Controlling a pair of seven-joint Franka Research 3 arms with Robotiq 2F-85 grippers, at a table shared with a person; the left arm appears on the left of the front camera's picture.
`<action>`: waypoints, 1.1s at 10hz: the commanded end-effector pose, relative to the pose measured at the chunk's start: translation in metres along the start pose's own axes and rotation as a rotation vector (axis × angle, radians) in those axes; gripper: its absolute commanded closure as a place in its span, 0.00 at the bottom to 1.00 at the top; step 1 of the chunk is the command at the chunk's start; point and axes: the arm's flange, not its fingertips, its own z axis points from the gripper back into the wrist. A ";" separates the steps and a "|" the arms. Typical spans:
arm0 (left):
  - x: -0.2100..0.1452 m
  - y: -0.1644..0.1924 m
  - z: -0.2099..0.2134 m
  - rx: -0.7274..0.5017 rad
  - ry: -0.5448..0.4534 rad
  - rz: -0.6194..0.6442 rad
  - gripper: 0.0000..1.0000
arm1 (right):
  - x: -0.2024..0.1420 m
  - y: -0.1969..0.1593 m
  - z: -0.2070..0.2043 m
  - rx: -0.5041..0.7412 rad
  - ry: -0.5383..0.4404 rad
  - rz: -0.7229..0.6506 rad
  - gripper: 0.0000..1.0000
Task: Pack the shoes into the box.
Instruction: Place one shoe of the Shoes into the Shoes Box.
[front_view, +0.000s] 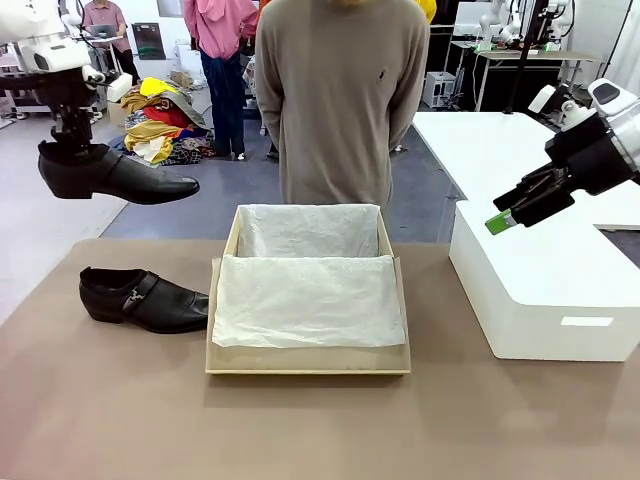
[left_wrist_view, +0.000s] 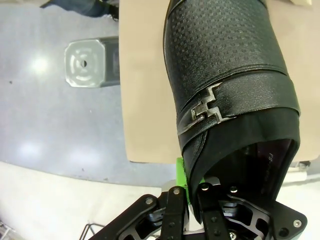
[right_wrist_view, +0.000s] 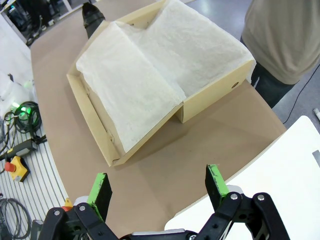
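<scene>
The white left arm and right arm carry black grippers. The right gripper shows bright green pads and silver pivot screws; the left gripper matches.

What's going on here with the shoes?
The left gripper holds one black shoe up in the air near the table's left end. The other shoe lies on the table beside the open cardboard box, which has paper but no shoe inside. The right gripper hangs open by a white box. A person stands opposite.
</scene>
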 end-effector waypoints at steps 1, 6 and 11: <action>0.001 -0.006 0.009 0.001 -0.026 0.030 1.00 | 0.000 -0.003 -0.002 0.013 -0.031 0.023 0.00; 0.000 0.000 0.000 0.000 0.000 0.000 1.00 | 0.000 -0.003 -0.002 0.013 -0.031 0.023 0.00; 0.060 -0.012 0.020 -0.007 0.003 0.029 1.00 | 0.000 -0.003 -0.002 0.013 -0.031 0.023 0.00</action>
